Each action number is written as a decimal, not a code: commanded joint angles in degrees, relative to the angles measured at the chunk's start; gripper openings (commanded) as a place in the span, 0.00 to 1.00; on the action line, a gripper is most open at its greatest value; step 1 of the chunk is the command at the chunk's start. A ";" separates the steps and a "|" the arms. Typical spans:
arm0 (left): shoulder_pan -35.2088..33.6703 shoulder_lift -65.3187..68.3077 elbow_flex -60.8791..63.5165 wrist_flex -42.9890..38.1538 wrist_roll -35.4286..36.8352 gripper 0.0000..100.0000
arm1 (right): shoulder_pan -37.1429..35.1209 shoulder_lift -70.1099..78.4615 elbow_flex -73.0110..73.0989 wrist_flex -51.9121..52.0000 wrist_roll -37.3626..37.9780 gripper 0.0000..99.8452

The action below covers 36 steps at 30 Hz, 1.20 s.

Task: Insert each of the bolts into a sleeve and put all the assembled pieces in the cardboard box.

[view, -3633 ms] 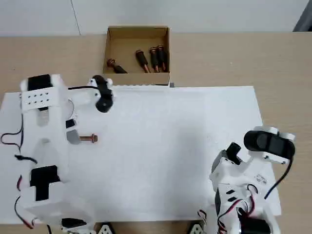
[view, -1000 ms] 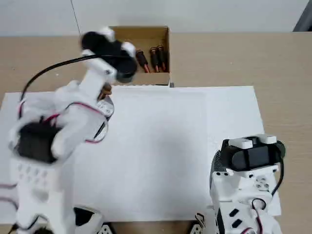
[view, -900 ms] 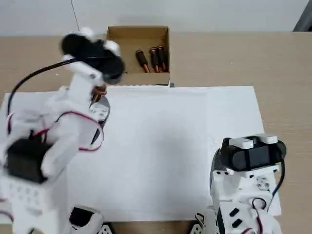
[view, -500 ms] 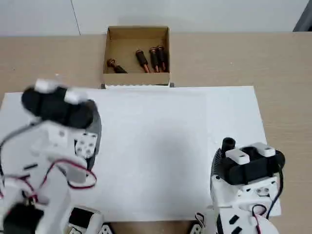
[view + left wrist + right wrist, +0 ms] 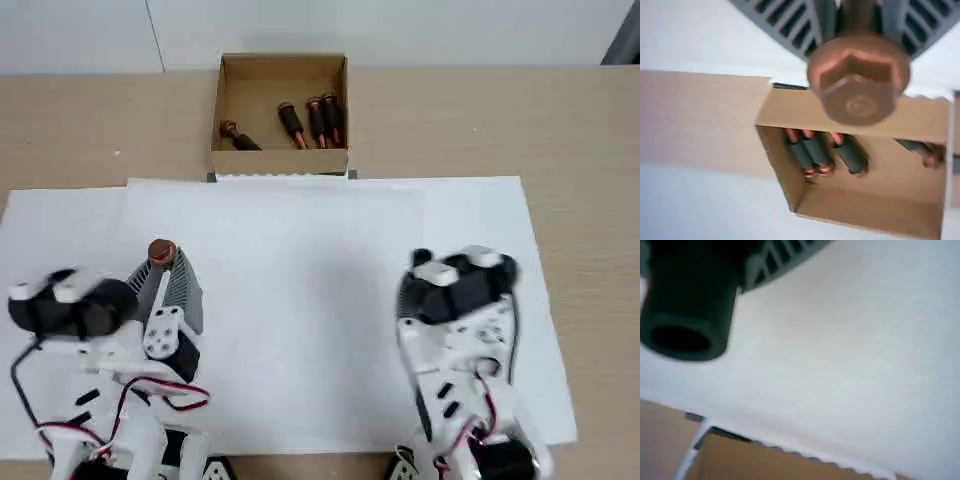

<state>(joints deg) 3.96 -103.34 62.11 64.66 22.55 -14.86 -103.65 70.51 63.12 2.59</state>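
Copper-coloured and hex-headed, the bolt (image 5: 161, 250) is pinched in the left tool (image 5: 165, 268), whose grey ribbed fingers (image 5: 785, 20) are pressed onto its shank so that little more than the head stands proud. From above I look almost straight onto the head, so its long axis runs close to upright, head up. Its partner, the black sleeve (image 5: 421, 258), lies off to the bolt's right, well apart across the white sheet (image 5: 320, 300), and is clamped in the right tool (image 5: 424, 270). It too stands roughly on end, and the right wrist view looks into its open bore. So the two pieces sit side by side, each already in its own arm, with axes about parallel and not facing each other. As I judge it, the joining depends on closing that sideways gap and tilting one piece so the shank end meets the bore. Beyond the sheet, on the wooden counter (image 5: 500, 120), the cardboard box (image 5: 283, 60) holds four finished pieces (image 5: 300, 122), somewhat nearer the left arm.
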 commanded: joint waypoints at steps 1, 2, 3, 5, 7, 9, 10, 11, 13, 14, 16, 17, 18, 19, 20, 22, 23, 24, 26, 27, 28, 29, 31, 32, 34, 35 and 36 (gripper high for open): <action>0.26 -0.70 0.22 -1.93 7.21 0.00 | -4.35 -0.31 4.75 -7.52 -0.18 0.00; 0.97 -0.70 0.92 -1.93 7.91 0.00 | -5.76 -0.31 6.42 -8.92 -0.18 0.00; 1.67 -0.79 1.71 -1.93 8.00 0.00 | -7.08 -0.31 8.00 -10.33 -0.18 0.00; 3.08 -0.79 3.56 -2.02 8.18 0.00 | -10.24 -0.31 10.90 -12.97 -0.18 0.00; 4.66 -0.79 6.02 -3.52 8.26 0.00 | -13.14 -0.31 13.19 -15.69 -0.18 0.00; 5.89 -0.79 8.22 -7.21 8.35 0.00 | -15.87 -0.31 14.95 -17.71 -0.09 0.00; 6.42 -0.79 8.92 -9.49 8.88 0.00 | -16.92 -0.31 15.74 -18.42 -0.09 0.00; 7.12 -0.79 9.54 -11.96 9.93 0.00 | -17.89 -0.31 16.35 -18.77 -0.09 0.00; 8.79 -0.70 10.51 -16.44 11.43 0.00 | -19.21 -0.31 17.41 -18.68 -0.09 0.00; 9.85 -0.70 11.47 -18.37 11.78 0.00 | -19.56 -0.31 17.76 -18.68 -0.09 0.00; 12.31 -0.70 13.41 -21.36 11.87 0.00 | -19.56 -0.31 18.11 -18.33 -0.09 0.00; 13.63 -0.79 14.11 -22.24 11.96 0.00 | -19.65 -0.31 18.11 -18.33 -0.09 0.00; 14.95 -0.79 14.73 -22.86 11.96 0.00 | -20.18 -0.31 18.11 -18.33 -0.09 0.00; 16.09 -0.79 14.99 -23.38 11.96 0.00 | -20.70 -0.31 18.11 -18.24 0.00 0.00; 17.14 -0.79 15.34 -24.00 11.96 0.00 | -21.49 -0.31 18.11 -18.24 0.00 0.00; 18.73 -0.79 15.78 -25.23 11.96 0.00 | -23.52 -0.22 18.20 -18.24 1.14 0.00; 19.25 -0.79 15.78 -25.67 11.96 0.00 | -24.40 -0.22 18.20 -18.24 1.76 0.00; 19.69 -0.79 15.78 -25.85 11.96 0.00 | -25.01 -0.22 18.46 -18.24 2.11 0.00; 19.96 -0.79 15.78 -25.93 11.96 0.00 | -25.19 -0.22 19.43 -18.42 2.81 0.00; 19.96 -0.79 15.78 -25.93 11.96 0.00 | -25.10 -0.22 20.04 -18.33 3.34 0.00; 19.96 -0.79 15.78 -25.93 11.96 0.00 | -25.10 -0.22 20.22 -18.33 3.96 0.00; 19.96 -0.79 15.78 -25.85 11.96 0.00 | -25.10 -0.22 20.31 -18.68 4.40 0.00; 19.96 -0.79 15.78 -25.85 11.96 0.00 | -25.27 -0.31 20.13 -19.03 4.92 0.00; 19.96 -0.79 15.78 -25.85 11.96 0.00 | -25.27 -0.31 20.13 -19.65 5.19 0.00; 19.96 -0.79 15.87 -25.85 11.96 0.00 | -25.19 -0.31 20.13 -20.88 5.27 0.00; 19.96 -0.79 15.87 -25.85 11.96 0.00 | -25.36 -0.31 20.04 -21.67 5.36 0.00; 19.96 -0.79 15.96 -25.85 11.96 0.00 | -25.45 -0.31 19.69 -22.37 6.07 0.00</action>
<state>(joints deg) 23.74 -103.43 78.29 40.57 34.24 -39.47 -103.56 91.34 43.60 7.34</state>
